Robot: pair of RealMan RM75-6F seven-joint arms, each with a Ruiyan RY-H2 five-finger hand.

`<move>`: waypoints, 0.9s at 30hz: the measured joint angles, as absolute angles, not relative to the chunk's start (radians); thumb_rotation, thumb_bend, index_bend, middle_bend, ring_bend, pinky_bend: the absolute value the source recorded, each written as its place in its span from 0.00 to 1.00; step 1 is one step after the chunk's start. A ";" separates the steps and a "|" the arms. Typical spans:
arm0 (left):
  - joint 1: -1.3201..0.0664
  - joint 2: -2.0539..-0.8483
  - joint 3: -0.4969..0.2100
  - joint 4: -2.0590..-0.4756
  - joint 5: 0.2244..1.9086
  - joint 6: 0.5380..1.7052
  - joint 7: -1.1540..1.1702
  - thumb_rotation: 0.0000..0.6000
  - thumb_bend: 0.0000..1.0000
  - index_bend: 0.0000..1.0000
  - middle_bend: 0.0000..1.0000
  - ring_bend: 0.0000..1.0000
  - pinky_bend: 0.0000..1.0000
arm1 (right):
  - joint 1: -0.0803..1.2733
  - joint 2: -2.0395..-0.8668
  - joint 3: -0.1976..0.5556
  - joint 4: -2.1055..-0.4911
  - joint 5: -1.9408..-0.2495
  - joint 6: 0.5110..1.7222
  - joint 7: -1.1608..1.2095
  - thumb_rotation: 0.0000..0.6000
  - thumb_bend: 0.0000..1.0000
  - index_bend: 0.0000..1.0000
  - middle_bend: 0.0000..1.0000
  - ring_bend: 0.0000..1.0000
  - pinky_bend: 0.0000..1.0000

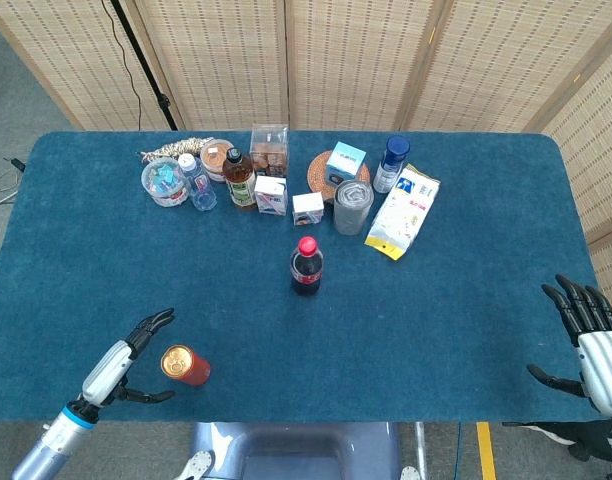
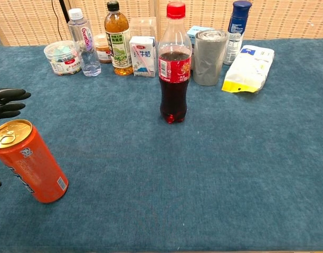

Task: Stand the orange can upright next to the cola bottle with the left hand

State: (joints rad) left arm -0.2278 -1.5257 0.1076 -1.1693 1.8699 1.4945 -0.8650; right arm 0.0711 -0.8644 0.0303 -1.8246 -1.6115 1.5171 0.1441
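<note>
The orange can [image 1: 186, 365] [image 2: 29, 161] stands upright near the table's front left, its gold top facing up. A red-capped cola bottle [image 1: 306, 266] [image 2: 174, 66] stands upright mid-table, well to the can's right and further back. My left hand [image 1: 126, 362] sits just left of the can with its fingers spread, not touching it; only its fingertips [image 2: 8, 100] show at the chest view's left edge. Over the table's right edge, my right hand [image 1: 591, 345] hangs with spread fingers, holding nothing.
Along the back stand a plastic tub [image 1: 163, 182], water bottle [image 1: 197, 184], tea bottle [image 1: 241, 180], milk cartons [image 1: 271, 194], grey roll of plastic bags, blue bottle [image 1: 390, 164] and white snack bag [image 1: 405, 211]. Blue cloth [image 1: 436, 320] covers the table.
</note>
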 measured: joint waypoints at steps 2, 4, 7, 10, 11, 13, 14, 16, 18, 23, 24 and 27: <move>-0.231 -1.543 0.106 -1.148 1.857 1.494 -0.889 1.00 0.00 0.00 0.00 0.00 0.04 | 0.071 -0.862 0.031 -1.824 -1.610 1.516 0.149 1.00 0.00 0.00 0.00 0.00 0.00; -0.236 -1.567 0.107 -1.115 1.846 1.491 -0.913 1.00 0.00 0.00 0.00 0.00 0.06 | 0.072 -0.860 0.031 -1.824 -1.609 1.515 0.153 1.00 0.00 0.00 0.00 0.00 0.00; -0.244 -1.596 0.112 -1.079 1.839 1.486 -0.950 1.00 0.00 0.00 0.00 0.00 0.10 | 0.073 -0.857 0.030 -1.824 -1.609 1.509 0.163 1.00 0.00 0.00 0.00 0.00 0.00; -0.256 -1.632 0.119 -1.042 1.830 1.474 -0.975 1.00 0.00 0.00 0.00 0.00 0.14 | 0.074 -0.853 0.031 -1.825 -1.605 1.507 0.170 1.00 0.00 0.00 0.00 0.00 0.00; -0.260 -1.640 0.120 -1.033 1.826 1.467 -0.980 1.00 0.00 0.00 0.00 0.00 0.14 | 0.074 -0.853 0.032 -1.825 -1.605 1.508 0.171 1.00 0.00 0.00 0.00 0.00 0.00; -0.268 -1.661 0.122 -1.015 1.816 1.453 -0.989 1.00 0.00 0.00 0.00 0.00 0.14 | 0.074 -0.851 0.032 -1.825 -1.605 1.508 0.178 1.00 0.00 0.00 0.00 0.00 0.00; -0.272 -1.669 0.123 -1.008 1.813 1.449 -0.994 1.00 0.00 0.00 0.00 0.00 0.16 | 0.074 -0.850 0.031 -1.825 -1.605 1.506 0.183 1.00 0.00 0.00 0.00 0.00 0.00; -0.278 -1.685 0.125 -0.991 1.809 1.444 -0.994 1.00 0.06 0.00 0.02 0.04 0.21 | 0.075 -0.847 0.030 -1.826 -1.605 1.502 0.195 1.00 0.00 0.00 0.00 0.00 0.00; -0.282 -1.701 0.126 -0.981 1.805 1.443 -0.987 1.00 0.19 0.06 0.10 0.12 0.29 | 0.077 -0.844 0.030 -1.825 -1.605 1.498 0.201 1.00 0.00 0.00 0.00 0.00 0.00; -0.283 -1.734 0.121 -0.954 1.795 1.468 -0.987 1.00 0.46 0.45 0.39 0.36 0.42 | 0.079 -0.843 0.030 -1.824 -1.604 1.495 0.204 1.00 0.00 0.00 0.00 0.00 0.00; -0.282 -1.739 0.120 -0.949 1.794 1.478 -0.986 1.00 0.48 0.48 0.42 0.38 0.42 | 0.079 -0.843 0.031 -1.825 -1.604 1.495 0.204 1.00 0.00 0.00 0.00 0.00 0.00; -0.275 -1.756 0.113 -0.935 1.790 1.511 -0.981 1.00 0.52 0.55 0.47 0.41 0.42 | 0.080 -0.843 0.029 -1.826 -1.605 1.491 0.205 1.00 0.00 0.00 0.00 0.00 0.00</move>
State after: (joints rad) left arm -0.2753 -1.7562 0.1131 -0.9352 1.7897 1.5113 -0.9812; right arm 0.0799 -0.8434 0.0295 -1.8257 -1.6046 1.4911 0.2053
